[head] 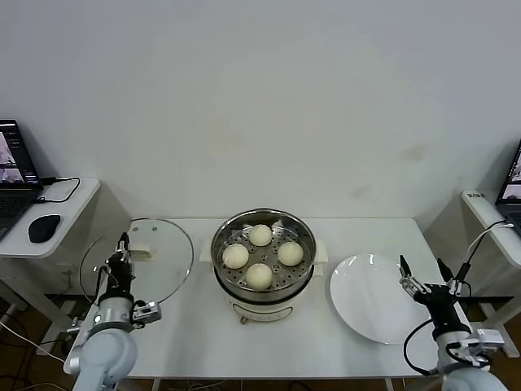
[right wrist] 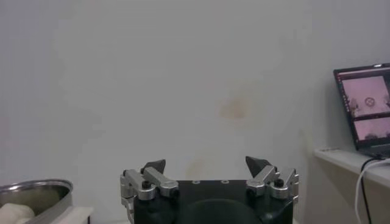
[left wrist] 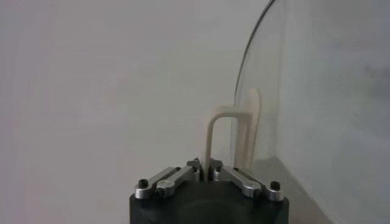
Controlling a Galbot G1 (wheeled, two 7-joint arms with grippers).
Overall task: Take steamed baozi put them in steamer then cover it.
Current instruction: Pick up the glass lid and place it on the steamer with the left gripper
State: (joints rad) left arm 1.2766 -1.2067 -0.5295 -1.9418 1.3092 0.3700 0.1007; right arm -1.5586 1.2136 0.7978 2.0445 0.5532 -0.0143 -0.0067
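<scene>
Several cream-white baozi (head: 260, 276) sit on the perforated tray inside the steel steamer (head: 303, 231) at the table's middle. The clear glass cover (head: 167, 244) is held up roughly level to the steamer's left, apart from it. My left gripper (head: 124, 243) is shut on the cover's cream handle (head: 142, 254). In the left wrist view the handle (left wrist: 222, 115) runs into the shut gripper (left wrist: 205, 170), with the cover's glass (left wrist: 317, 91) beside it. My right gripper (head: 422, 265) stands open and empty at the plate's right edge. The right wrist view shows this gripper (right wrist: 206, 163), the steamer's rim (right wrist: 36, 189) and one baozi (right wrist: 13, 212).
An empty white plate (head: 366, 305) lies right of the steamer. A side table at the left carries a laptop (head: 15, 167) and a black mouse (head: 44, 227). Another laptop (right wrist: 364, 103) stands on a shelf at the right, with cables hanging near it.
</scene>
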